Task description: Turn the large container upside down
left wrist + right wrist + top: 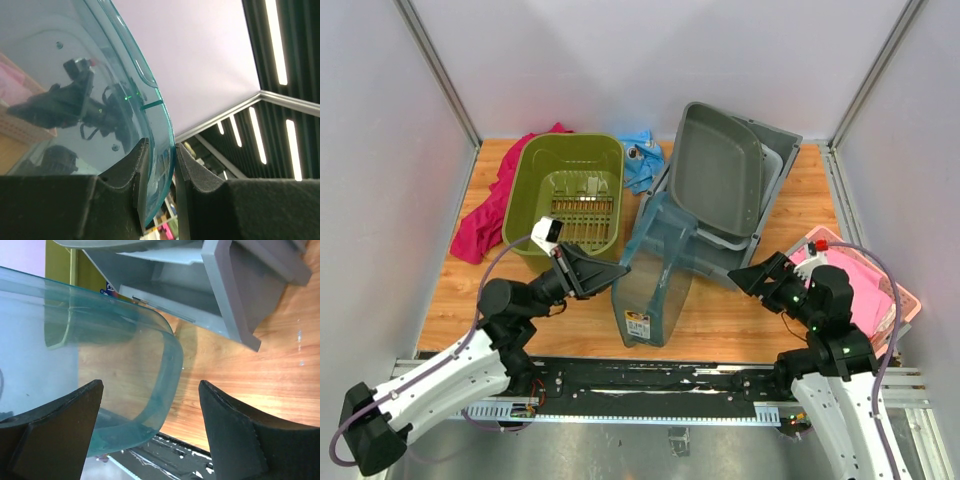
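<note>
The large clear teal-tinted container (pixel 655 275) is held up over the middle of the table, tilted, its upper part close to the grey bins. My left gripper (pixel 613 272) is shut on its left rim; in the left wrist view the fingers (pixel 161 165) pinch the thin curved wall of the container (pixel 75 75). My right gripper (pixel 740 275) is open just to the container's right. In the right wrist view the rounded corner of the container (pixel 75 340) lies between the spread fingers of the gripper (pixel 151 385), nearer the right one.
An olive green basket (pixel 570 190) stands at the back left, with a magenta cloth (pixel 485 215) beside it. Stacked grey bins (pixel 720 170) lean at the back right, and a blue cloth (pixel 642 160) lies between. A pink tray (pixel 880 290) is under the right arm.
</note>
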`<state>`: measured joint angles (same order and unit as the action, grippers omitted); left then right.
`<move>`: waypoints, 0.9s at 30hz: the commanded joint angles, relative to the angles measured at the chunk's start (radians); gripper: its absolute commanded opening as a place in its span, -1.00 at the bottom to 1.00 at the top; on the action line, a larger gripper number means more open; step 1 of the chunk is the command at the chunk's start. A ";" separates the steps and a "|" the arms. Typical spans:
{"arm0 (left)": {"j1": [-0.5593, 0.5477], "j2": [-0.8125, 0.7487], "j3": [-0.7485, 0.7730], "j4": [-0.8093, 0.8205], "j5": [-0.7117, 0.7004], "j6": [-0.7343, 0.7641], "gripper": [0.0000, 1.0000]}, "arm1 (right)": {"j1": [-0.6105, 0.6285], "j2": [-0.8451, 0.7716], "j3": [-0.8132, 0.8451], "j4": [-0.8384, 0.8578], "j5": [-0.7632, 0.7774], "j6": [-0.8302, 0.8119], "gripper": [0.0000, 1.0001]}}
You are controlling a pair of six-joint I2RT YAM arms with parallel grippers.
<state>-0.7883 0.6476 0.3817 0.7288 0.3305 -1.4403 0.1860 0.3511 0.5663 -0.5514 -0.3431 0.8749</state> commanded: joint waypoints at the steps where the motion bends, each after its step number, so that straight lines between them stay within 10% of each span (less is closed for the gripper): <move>1: -0.006 -0.138 -0.074 -0.025 -0.162 -0.037 -0.99 | 0.021 -0.036 -0.065 0.063 -0.058 0.115 0.58; 15: -0.005 -0.628 -0.075 -1.090 -0.486 -0.092 -1.00 | 0.022 0.047 -0.086 0.062 -0.005 0.126 0.59; 27: -0.005 -0.547 -0.085 -1.151 -0.309 0.098 -0.99 | 0.022 0.086 -0.108 0.088 -0.011 0.130 0.65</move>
<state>-0.7879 0.0597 0.3202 -0.3157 -0.0578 -1.4448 0.1860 0.4389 0.4717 -0.4900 -0.3569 0.9951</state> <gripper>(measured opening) 0.269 0.816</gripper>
